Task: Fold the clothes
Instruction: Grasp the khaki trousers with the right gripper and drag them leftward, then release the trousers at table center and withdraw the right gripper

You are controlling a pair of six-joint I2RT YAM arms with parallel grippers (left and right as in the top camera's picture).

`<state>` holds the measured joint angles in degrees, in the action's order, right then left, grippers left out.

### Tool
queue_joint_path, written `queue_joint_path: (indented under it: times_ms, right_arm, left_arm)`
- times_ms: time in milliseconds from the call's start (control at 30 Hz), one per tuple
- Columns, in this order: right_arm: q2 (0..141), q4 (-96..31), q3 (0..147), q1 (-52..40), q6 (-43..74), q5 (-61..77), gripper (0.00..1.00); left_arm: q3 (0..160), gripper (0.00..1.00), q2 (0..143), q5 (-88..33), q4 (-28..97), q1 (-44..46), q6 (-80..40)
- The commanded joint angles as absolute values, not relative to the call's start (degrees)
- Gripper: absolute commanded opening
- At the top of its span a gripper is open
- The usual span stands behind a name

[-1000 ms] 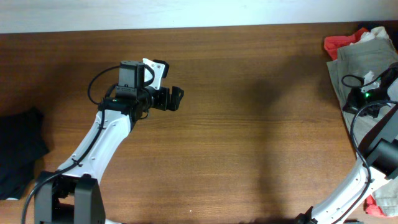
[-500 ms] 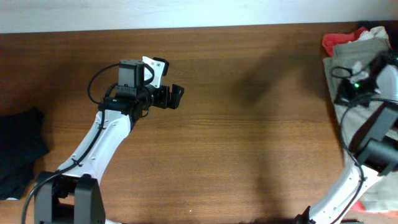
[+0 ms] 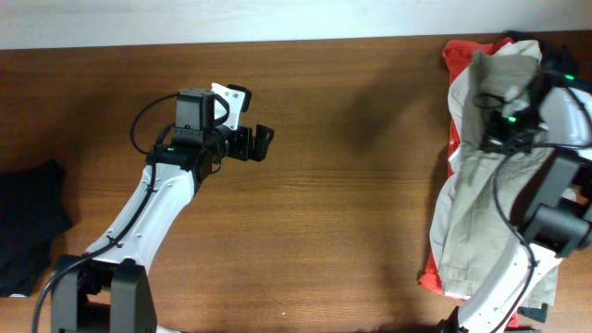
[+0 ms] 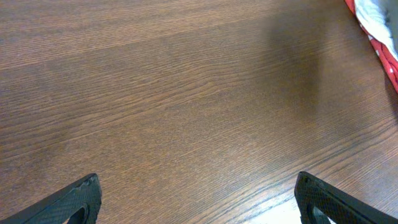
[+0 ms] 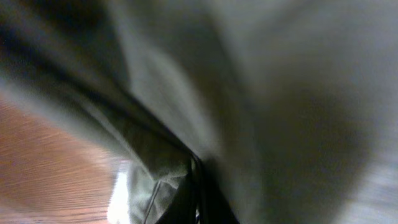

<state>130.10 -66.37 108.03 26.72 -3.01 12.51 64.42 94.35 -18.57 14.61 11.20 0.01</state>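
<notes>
The khaki grey-green garment (image 3: 472,203) hangs in a long crumpled drape along the table's right side, its upper part raised. It fills the blurred right wrist view (image 5: 280,93). My right gripper (image 5: 199,193) is shut on its cloth; the overhead view shows only the wrist (image 3: 511,118), and the fingers are buried in fabric. My left gripper (image 3: 262,143) is open and empty over bare wood left of centre, far from the garment. Its two finger tips show wide apart in the left wrist view (image 4: 199,199).
A red garment (image 3: 455,51) lies under and beside the khaki one, showing at the far right and again near the front edge (image 3: 427,277); its edge shows in the left wrist view (image 4: 376,37). A black garment (image 3: 28,222) lies at the left edge of the wooden table (image 3: 351,213).
My right arm has swung left and up, dragging the khaki garment and the red one from the far right corner onto the table. The left arm has not moved.
</notes>
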Motion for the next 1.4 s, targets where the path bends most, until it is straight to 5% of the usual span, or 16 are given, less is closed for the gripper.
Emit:
queue_joint_path:
  times_ms: [0, 500, 800, 1200, 1233, 1267, 1333, 1367]
  right_arm:
    - [127.87, -66.72, 108.92, 32.64, -3.33, 13.32, 0.04]
    - [114.67, -76.09, 124.99, 22.17, -3.6, 14.39, 0.04]
    - [107.68, -75.53, 125.16, -8.88, -2.59, 12.8, 0.04]
    - [120.73, -73.84, 124.68, -22.26, -0.34, 18.31, 0.04]
    - [121.54, -73.43, 124.68, -23.35, 1.17, 16.38, 0.28]
    - [121.97, -73.34, 124.68, -23.59, 1.17, 14.7, 0.96]
    - [121.62, -73.71, 125.1, -22.39, 1.13, 11.68, 0.96]
    - [120.99, -73.78, 126.06, -20.95, 1.15, 10.87, 0.88]
  left_arm:
    - [65.52, 0.99, 94.8, -18.24, 13.96, 11.38, 0.27]
    - [65.52, 0.99, 94.8, -18.22, 13.43, 11.35, 0.25]
    - [65.52, 0.99, 94.8, -18.24, 12.14, 11.35, 0.23]
    - [65.54, 0.99, 94.8, -18.2, 11.14, 11.35, 0.25]
    - [65.52, 0.99, 94.8, -18.2, 11.14, 11.35, 0.25]
    - [65.52, 0.99, 94.8, -18.2, 11.14, 11.35, 0.25]
    - [65.52, 0.99, 94.8, -18.2, 11.14, 11.35, 0.25]
    - [65.52, 0.99, 94.8, -18.2, 11.14, 11.35, 0.25]
